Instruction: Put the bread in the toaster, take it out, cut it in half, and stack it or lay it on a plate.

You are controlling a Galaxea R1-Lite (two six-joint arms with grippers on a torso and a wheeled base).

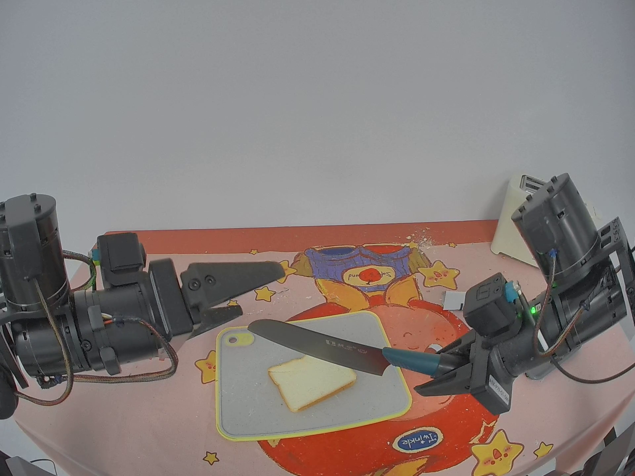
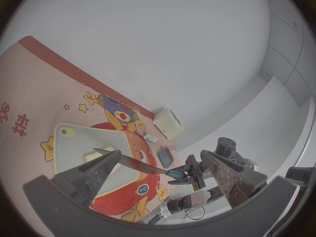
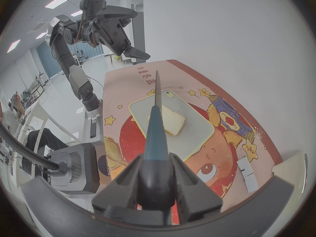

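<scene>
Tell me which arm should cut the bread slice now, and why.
Right. The right hand is shut on the knife handle, with the blade over the bread on the cutting board. The left hand hangs open and empty near the board's corner.

I am looking at a plain pale grey wall [image 1: 317, 87] that is rising straight from the far edge of the bench [image 1: 152, 431], whose cartoon cloth is carrying a red band along that edge. Past the bench's right edge I am seeing pale walls [image 2: 263, 129] meeting a ceiling divided by thin panel seams. Past the left edge the room is opening out: rectangular ceiling lights [image 3: 56, 2] are glowing, the light floor is reflecting them, and pale desks [image 3: 38, 83] are standing well apart from the bench. At the far end I am making out a blue-grey stretch [image 3: 42, 55], curtain or blind I cannot tell.
</scene>
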